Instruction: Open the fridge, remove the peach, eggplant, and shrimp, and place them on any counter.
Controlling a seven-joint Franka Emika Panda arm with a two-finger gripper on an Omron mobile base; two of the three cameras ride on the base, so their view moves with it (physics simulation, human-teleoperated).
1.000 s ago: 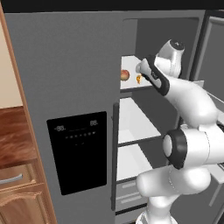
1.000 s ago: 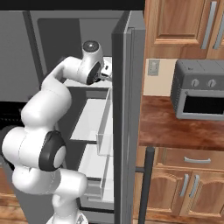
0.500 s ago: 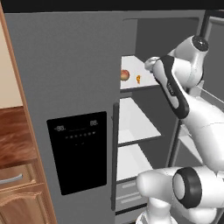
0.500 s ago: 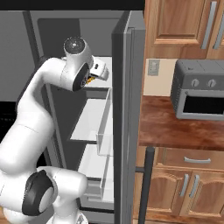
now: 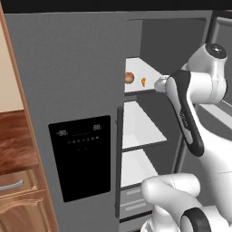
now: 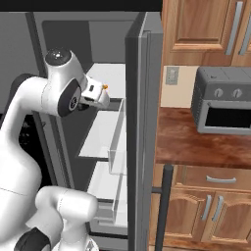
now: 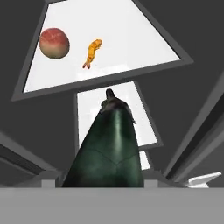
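**Eggplant coming out of the fridge, two items left on the shelf**

In the hand view the eggplant (image 7: 109, 148) rises from 6 o'clock toward centre, sitting right between the fingertips, which show on either side of it; the gripper reads as pinching the eggplant, jaws part-spread around its dark body. Beyond it, at 11 o'clock, the peach (image 7: 54, 43) and the shrimp (image 7: 92, 53) lie close together but apart on the white upper shelf (image 7: 131, 39). From the left base view the arm (image 5: 183, 108) stands at 3 o'clock, its wrist at the shelf's front edge, with the peach (image 5: 129, 77) and shrimp (image 5: 143, 82) just inside the fridge (image 5: 72, 90). Over the last second the arm has drawn back from the shelf, so the eggplant is off it. Likely next: carry it to the counter (image 6: 201, 142), at 3 o'clock in the right base view, then return for the remaining two
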